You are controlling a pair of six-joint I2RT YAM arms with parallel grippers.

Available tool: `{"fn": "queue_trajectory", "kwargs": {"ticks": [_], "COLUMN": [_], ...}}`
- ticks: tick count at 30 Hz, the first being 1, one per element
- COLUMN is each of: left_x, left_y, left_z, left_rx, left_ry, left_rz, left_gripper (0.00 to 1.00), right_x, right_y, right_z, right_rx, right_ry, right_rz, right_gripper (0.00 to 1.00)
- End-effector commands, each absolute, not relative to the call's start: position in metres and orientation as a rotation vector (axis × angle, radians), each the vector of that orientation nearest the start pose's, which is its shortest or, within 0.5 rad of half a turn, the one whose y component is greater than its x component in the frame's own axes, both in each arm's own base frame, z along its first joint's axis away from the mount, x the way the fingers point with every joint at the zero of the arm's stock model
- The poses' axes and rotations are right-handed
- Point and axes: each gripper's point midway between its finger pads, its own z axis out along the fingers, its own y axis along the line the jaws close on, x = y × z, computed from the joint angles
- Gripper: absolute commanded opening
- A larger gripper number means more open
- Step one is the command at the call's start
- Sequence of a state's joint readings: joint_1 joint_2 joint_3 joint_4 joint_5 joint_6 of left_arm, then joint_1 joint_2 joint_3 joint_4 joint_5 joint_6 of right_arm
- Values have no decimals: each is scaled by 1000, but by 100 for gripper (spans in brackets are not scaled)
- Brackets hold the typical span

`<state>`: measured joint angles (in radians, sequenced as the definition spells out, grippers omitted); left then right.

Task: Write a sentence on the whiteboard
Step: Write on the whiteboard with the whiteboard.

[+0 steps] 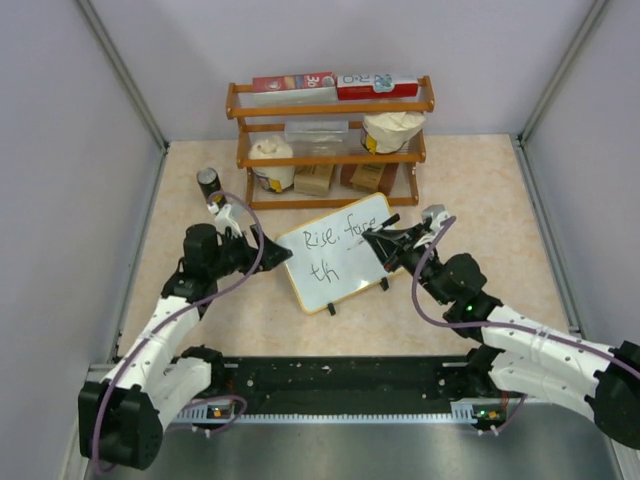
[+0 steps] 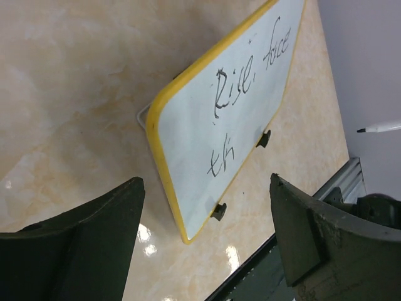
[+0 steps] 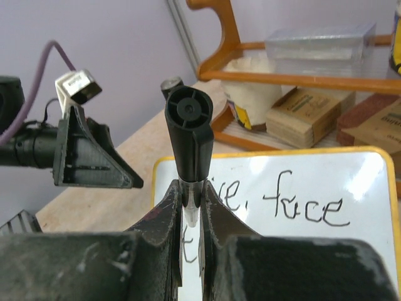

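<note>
**Sentence half written, marker in the right arm's grip**

The whiteboard (image 1: 338, 250) stands tilted on its black feet in the middle of the table (image 1: 480, 200), between the two arms and nearer than a wooden rack (image 1: 330, 140). The sentence (image 3: 306, 209) reads "Rise, face" on the top line, with "th" below. The right gripper (image 3: 191, 194) is clamped on a marker (image 3: 188, 122) at the board's right side; the tip is hidden. The left gripper (image 2: 205, 185), jaws spread wide, holds nothing just beside the board's left edge.
</note>
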<state>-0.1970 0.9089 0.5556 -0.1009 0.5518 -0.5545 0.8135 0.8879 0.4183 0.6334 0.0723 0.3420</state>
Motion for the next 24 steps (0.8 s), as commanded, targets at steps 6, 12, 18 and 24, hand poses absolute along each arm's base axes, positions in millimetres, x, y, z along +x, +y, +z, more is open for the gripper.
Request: {"fn": "queue_trajectory", "kwargs": {"ticks": [6,12,18,24], "left_x": [281,288,298,304], "left_y": [-168,-189,-194,-190], "left_z": [159,164,153,140], "left_rx": [26,213,259,223], "left_ry": [1998,1926,1940,1976], "left_rz": [-1109,-1251,-1279,-1271], "left_gripper": [81,70,30,0], "right_x": [251,255,265,269], "right_y": [263,275,271,272], "right_z": [286,279,269,259], "right_rx": [-268,-285,-245,-259], "right_ry": [1333,1385,1440,1478], "right_rz": [883,905,959,987], "right_gripper": [0,0,0,0]}}
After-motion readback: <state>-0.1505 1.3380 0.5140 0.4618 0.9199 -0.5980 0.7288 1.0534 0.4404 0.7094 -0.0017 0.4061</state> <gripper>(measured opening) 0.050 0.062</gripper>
